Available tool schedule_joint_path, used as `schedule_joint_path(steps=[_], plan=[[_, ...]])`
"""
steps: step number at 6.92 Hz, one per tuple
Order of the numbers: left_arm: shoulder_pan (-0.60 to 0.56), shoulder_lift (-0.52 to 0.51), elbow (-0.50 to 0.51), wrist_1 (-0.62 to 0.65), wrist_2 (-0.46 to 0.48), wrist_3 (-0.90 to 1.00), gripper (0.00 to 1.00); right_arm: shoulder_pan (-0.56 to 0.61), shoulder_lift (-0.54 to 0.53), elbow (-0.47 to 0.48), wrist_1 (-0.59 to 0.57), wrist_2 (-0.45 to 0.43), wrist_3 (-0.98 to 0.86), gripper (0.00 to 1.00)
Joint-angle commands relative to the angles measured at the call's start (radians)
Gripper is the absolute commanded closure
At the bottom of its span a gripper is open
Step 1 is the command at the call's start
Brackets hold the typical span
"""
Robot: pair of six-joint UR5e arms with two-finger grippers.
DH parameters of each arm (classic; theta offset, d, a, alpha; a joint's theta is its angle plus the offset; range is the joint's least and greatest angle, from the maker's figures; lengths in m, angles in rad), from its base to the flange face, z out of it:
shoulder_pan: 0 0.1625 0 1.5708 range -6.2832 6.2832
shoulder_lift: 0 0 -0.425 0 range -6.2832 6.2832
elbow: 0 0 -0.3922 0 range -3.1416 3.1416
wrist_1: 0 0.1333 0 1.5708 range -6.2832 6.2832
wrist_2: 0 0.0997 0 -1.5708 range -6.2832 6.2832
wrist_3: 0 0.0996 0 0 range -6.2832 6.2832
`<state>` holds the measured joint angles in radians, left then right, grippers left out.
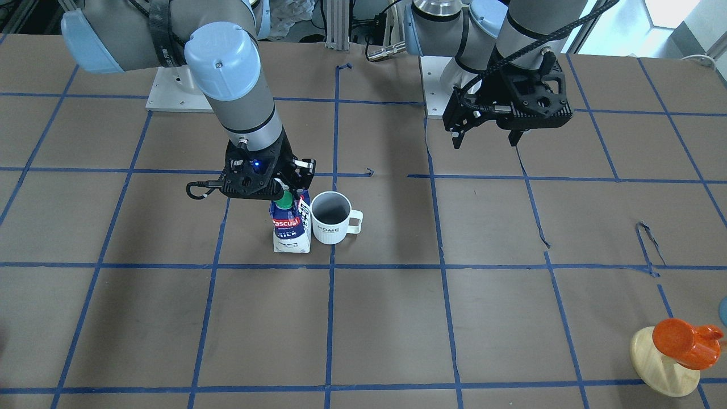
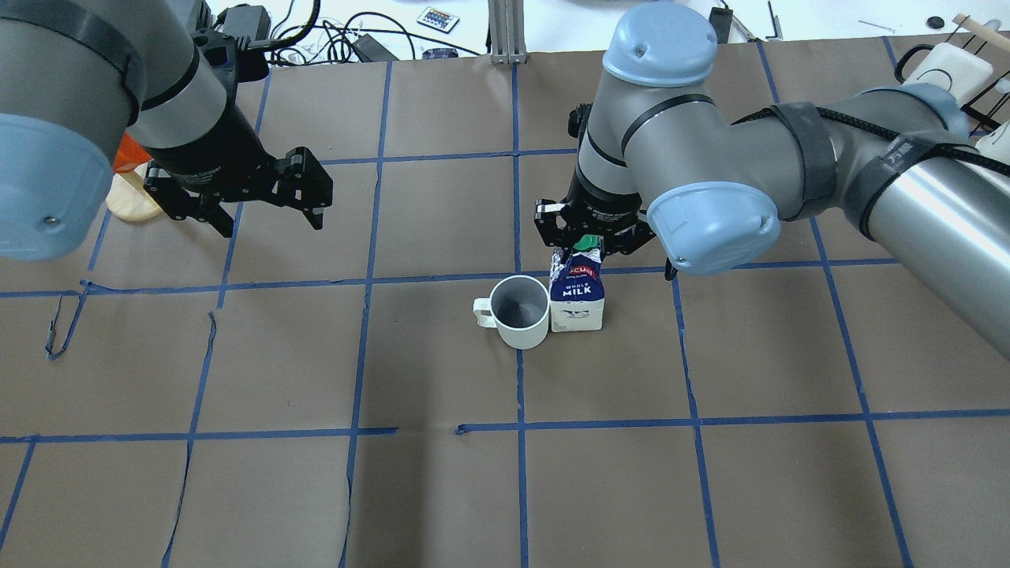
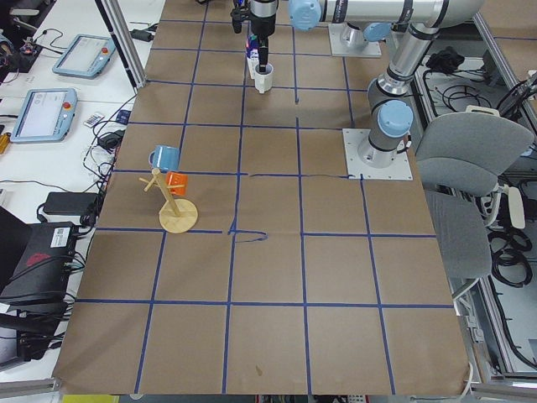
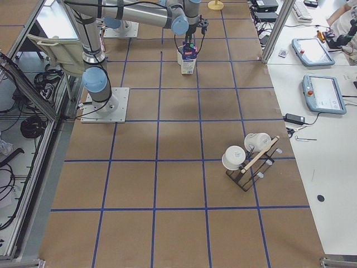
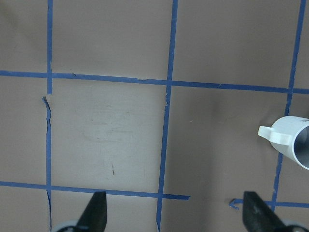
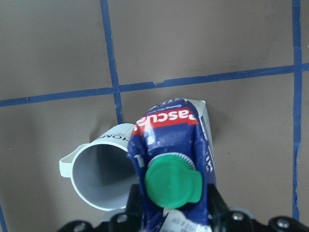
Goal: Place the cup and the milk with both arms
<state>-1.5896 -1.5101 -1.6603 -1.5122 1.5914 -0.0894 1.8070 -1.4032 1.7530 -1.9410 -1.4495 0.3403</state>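
The milk point(image 1: 291, 227) is a dark-blue and white carton with a green cap. It stands upright on the table, touching the cup point(image 1: 331, 218). The cup is a white mug with a grey inside, and its handle points away from the carton. My right gripper point(image 1: 287, 190) comes down from above and is opening at the carton's top ridge. The right wrist view shows the green cap point(image 6: 173, 182) between the fingers and the cup point(image 6: 104, 179) beside it. My left gripper point(image 1: 488, 139) hangs open and empty above the table, well away from both. Its wrist view shows the cup's handle point(image 5: 274, 135) at the right edge.
A wooden stand with an orange cup point(image 1: 681, 343) is at the table corner on my left side; the exterior left view also shows a blue cup point(image 3: 164, 157) on it. A dark rack with white cups point(image 4: 245, 156) stands on my right side. Blue tape lines grid the brown table point(image 2: 442, 489).
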Motion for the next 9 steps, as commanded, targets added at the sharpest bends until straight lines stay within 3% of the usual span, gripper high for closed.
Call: schedule_joint_path(steps=[1, 4, 6, 8, 9], plan=[[-0.001, -0.012, 0.037, 0.0, -0.002, -0.004, 0.0, -0.003, 0.003, -0.004, -0.088, -0.003, 0.005, 0.0], [-0.003, -0.012, 0.036, 0.0, 0.01, 0.003, 0.0, -0.04, -0.005, -0.038, -0.043, -0.006, -0.015, 0.0], [-0.003, -0.012, 0.036, 0.0, 0.012, 0.002, 0.0, -0.147, -0.016, -0.114, 0.106, -0.008, -0.194, 0.0], [-0.003, -0.012, 0.036, 0.0, 0.01, 0.002, 0.0, -0.196, -0.049, -0.132, 0.164, -0.028, -0.305, 0.0], [-0.003, -0.012, 0.037, 0.0, 0.01, 0.002, 0.0, -0.202, -0.065, -0.138, 0.197, -0.126, -0.313, 0.0]])
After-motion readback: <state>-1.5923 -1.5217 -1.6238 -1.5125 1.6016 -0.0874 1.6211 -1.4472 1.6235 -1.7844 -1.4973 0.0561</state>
